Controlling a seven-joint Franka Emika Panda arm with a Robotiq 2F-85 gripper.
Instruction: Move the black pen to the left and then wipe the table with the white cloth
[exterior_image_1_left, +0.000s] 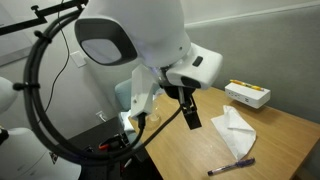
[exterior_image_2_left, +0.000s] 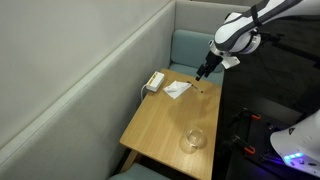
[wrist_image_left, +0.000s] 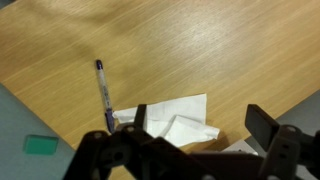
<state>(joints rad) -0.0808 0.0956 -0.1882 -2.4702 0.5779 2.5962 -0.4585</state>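
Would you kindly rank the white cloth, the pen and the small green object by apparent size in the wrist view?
1. white cloth, clearly largest
2. pen and green object look comparable: pen longer, object wider

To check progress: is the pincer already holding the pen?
No, the pen lies free on the table, and the open pincer holds nothing.

The arm (exterior_image_2_left: 240, 35) reaches in from two o'clock in an exterior view, wrist bent down toward seven — the gripper (exterior_image_2_left: 203, 70) hangs in the air, its fingers (wrist_image_left: 262, 124) spread wide apart.
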